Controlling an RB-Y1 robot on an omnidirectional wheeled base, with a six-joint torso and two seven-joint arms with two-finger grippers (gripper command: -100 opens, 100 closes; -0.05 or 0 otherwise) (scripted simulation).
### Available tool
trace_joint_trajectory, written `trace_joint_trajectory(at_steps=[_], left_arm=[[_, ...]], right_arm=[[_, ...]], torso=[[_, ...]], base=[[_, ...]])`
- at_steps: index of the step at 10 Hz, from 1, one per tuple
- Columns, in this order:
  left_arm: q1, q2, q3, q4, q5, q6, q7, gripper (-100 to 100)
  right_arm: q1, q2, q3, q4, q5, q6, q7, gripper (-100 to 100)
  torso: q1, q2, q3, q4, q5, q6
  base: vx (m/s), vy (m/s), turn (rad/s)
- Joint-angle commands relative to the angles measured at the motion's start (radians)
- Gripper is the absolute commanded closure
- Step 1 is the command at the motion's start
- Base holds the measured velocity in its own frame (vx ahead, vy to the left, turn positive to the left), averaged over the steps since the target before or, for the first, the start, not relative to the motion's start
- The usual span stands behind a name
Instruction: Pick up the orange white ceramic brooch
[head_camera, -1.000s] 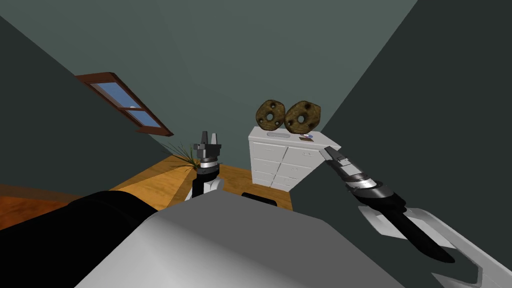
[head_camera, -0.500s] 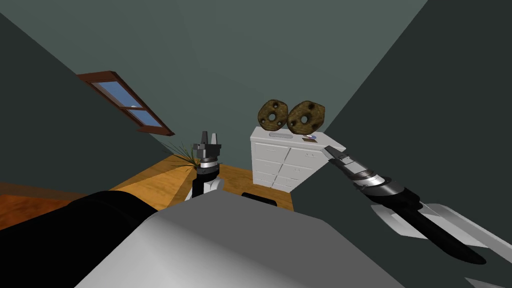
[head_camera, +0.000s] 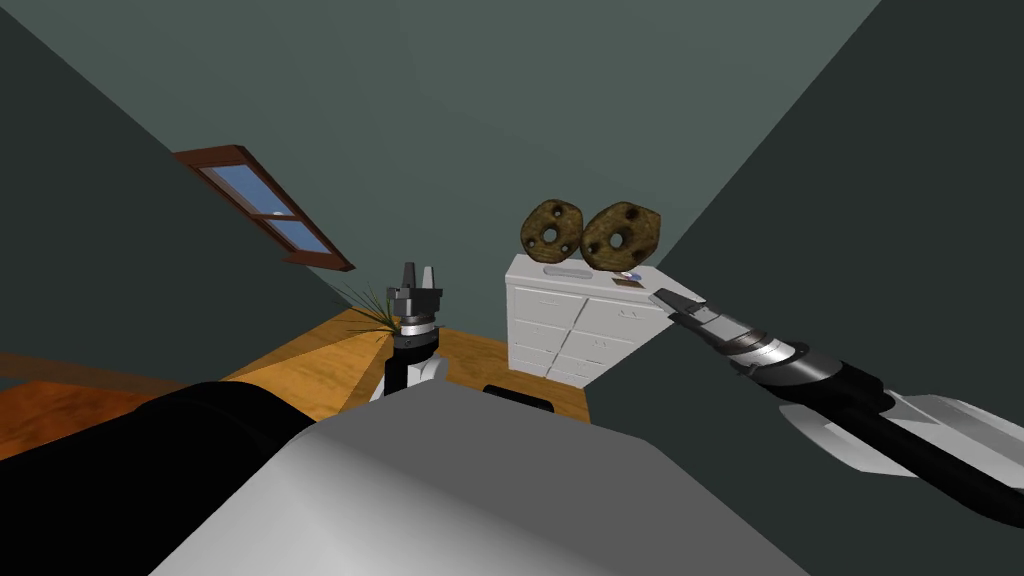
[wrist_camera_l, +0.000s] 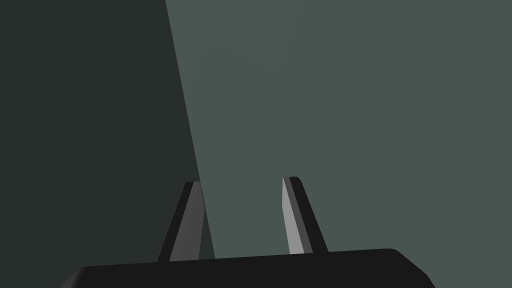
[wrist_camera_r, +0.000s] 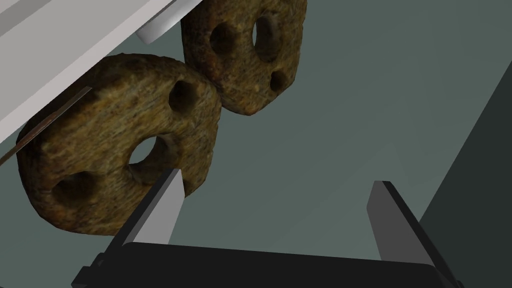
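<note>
Change since earlier: the right forearm has been raised to a flatter line across the lower right of the head view, and the right gripper (head_camera: 665, 298) has been carried slightly nearer the top corner of the dresser (head_camera: 560, 330). The whole scene has also slid a little rightward, which is put down to the head camera.
Progress: nothing is held yet. The approach is judged to be under way, with the final reach, closing and lift all left.
Dresser: white, boxy and flat-topped, with panelled drawer fronts that carry handles, seen right of centre.
Sculptures (head_camera: 620, 235): two brown, rough, stone-like lumps pierced by round holes, stood side by side on the dresser top.
Right gripper: its fingers are held apart with nothing between them.
Left gripper (head_camera: 416, 275): raised at centre frame, with its fingers parted on nothing.
Dish (head_camera: 562, 270): a pale, smooth oblong below the sculptures.
Brooch (head_camera: 630, 276): probably the tiny round pale item at the right end of the dresser top, just above the right fingertips. It is too small for colour or material to be confirmed.
</note>
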Motion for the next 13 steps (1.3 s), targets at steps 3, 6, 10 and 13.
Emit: trace_joint_trajectory(at_steps=[3,6,10,13], left_arm=[[0.000,0.000,0.000,0.000,0.000,0.000,0.000,0],[0.000,0.000,0.000,0.000,0.000,0.000,0.000,0],[0.000,0.000,0.000,0.000,0.000,0.000,0.000,0],[0.000,0.000,0.000,0.000,0.000,0.000,0.000,0]], right_arm=[[0.006,-0.100,-0.031,0.043,0.009,-0.032,-0.034,-100],[0.014,-0.190,-0.059,0.079,0.018,-0.058,-0.063,-100],[0.024,-0.302,-0.087,0.115,0.029,-0.084,-0.090,-100],[0.035,-0.394,-0.115,0.150,0.042,-0.112,-0.116,-100]], torso=[[-0.002,0.001,0.000,0.000,-0.001,0.000],[-0.001,0.000,0.000,0.000,0.000,0.000],[-0.002,0.001,0.000,0.000,-0.001,0.000],[-0.002,0.000,0.000,0.000,-0.001,0.000]], base=[[0.011,0.014,0.017],[0.017,0.019,0.036],[0.015,0.012,0.022],[0.020,0.007,0.027]])
